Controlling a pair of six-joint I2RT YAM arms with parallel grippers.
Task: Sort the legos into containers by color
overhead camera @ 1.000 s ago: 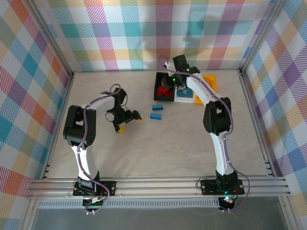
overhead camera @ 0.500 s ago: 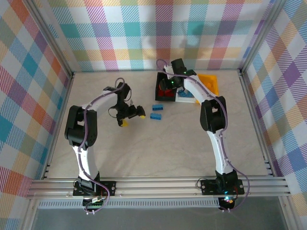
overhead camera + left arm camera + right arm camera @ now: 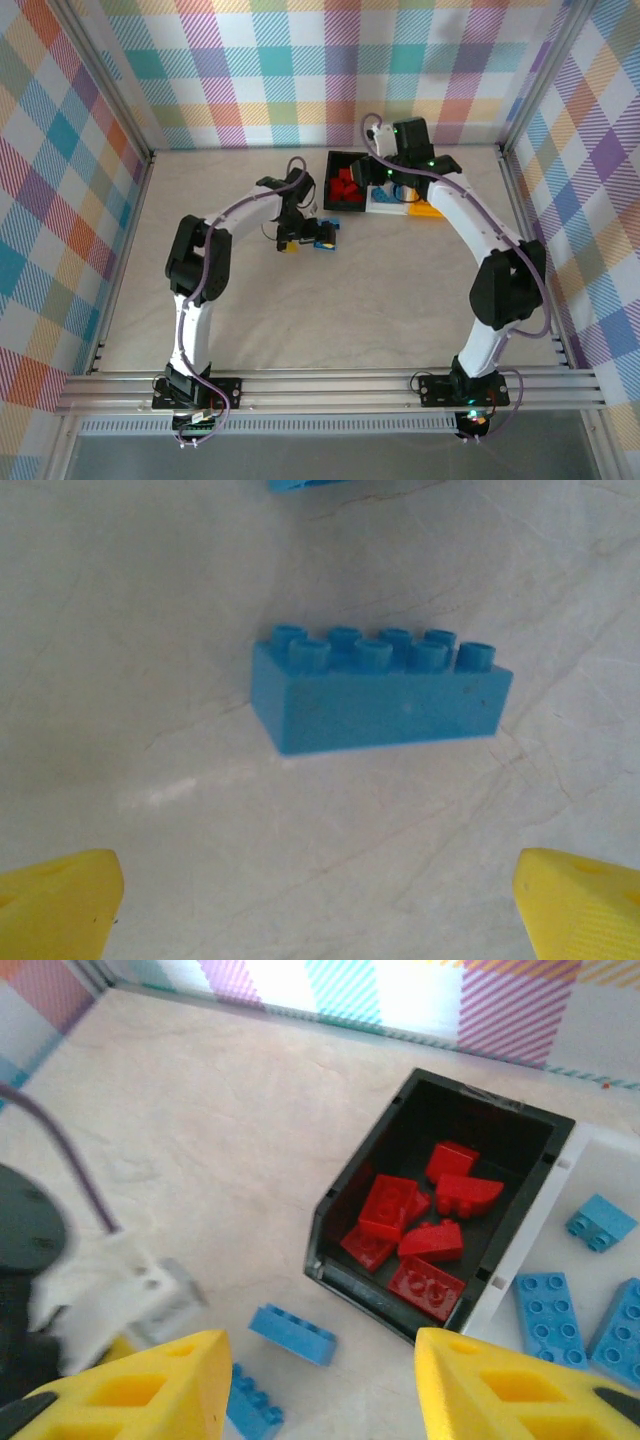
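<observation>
Presently the left gripper [image 3: 320, 905] is held wide, its yellow fingers [image 3: 60, 900] flanking a smooth, studded blue brick [image 3: 380, 695] that lies untouched on the bare marbled table [image 3: 150, 630]. The right gripper [image 3: 320, 1390] is spread empty near the black bin [image 3: 345, 1195], where red bricks [image 3: 420, 1220] are heaped.

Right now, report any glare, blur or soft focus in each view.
Left wrist: blue brick crisp, a pale glare streak on the table below it. Right wrist: red bricks in the black bin sharp, the left arm at lower left blurred. Top external: even light, soft shadows, no glare.
</observation>
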